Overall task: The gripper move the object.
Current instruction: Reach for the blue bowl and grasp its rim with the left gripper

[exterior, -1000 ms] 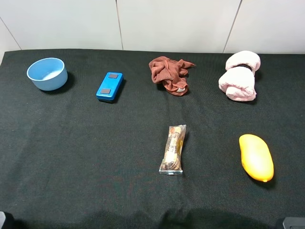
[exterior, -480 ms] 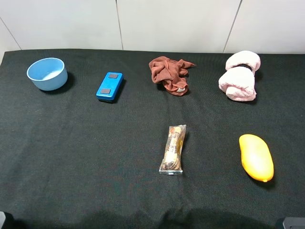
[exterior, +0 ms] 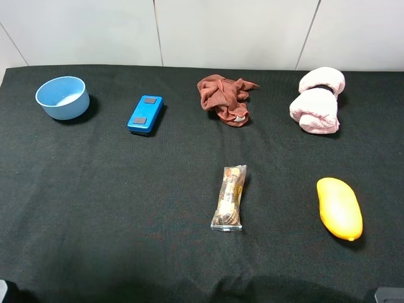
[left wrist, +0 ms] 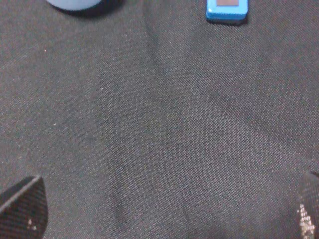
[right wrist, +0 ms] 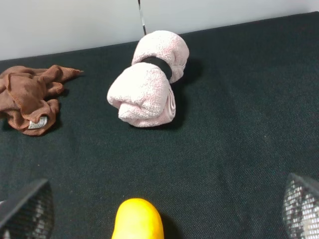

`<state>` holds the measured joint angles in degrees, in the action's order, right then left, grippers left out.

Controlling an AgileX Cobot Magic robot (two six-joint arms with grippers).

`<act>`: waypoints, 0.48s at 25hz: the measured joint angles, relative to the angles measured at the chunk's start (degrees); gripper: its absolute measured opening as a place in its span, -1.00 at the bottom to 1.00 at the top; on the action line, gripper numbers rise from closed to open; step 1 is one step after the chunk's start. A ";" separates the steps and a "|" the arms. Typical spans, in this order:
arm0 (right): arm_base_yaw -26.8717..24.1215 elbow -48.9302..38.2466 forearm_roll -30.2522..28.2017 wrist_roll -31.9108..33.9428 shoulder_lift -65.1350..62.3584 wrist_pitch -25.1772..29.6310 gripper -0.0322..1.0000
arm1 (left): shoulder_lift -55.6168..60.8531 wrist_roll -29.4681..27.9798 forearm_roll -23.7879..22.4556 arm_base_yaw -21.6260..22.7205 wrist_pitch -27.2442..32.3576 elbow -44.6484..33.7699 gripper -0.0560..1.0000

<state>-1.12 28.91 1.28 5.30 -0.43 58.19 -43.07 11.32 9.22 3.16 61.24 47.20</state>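
Note:
The light-blue round bowl (exterior: 62,97) stands upright and empty at the far left of the black table. A sliver of it shows at the edge of the left wrist view (left wrist: 75,4). My left gripper (left wrist: 164,209) is open and empty over bare cloth, well short of the bowl. My right gripper (right wrist: 164,206) is open and empty, high above the table on the near side of the yellow mango-shaped object (right wrist: 138,219). In the exterior high view only small bits of the arms show at the bottom corners.
A blue rectangular box (exterior: 145,114) lies right of the bowl. A brown cloth (exterior: 224,98) and a rolled pink towel (exterior: 317,100) lie at the back. A snack packet (exterior: 230,197) lies mid-table, and the yellow object (exterior: 339,207) lies at the right.

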 joint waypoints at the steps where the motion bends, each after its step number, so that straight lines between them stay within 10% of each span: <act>1: 0.00 0.00 0.00 0.00 0.00 0.00 0.41 | -1.49 0.15 0.00 0.00 0.00 0.86 0.99; 12: 0.00 0.00 0.00 0.00 0.00 0.00 0.41 | -19.13 1.67 -0.17 0.00 -0.43 9.41 0.98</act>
<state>-1.12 28.91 1.28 5.30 -0.43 58.19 -62.20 12.99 9.06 3.16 60.81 56.61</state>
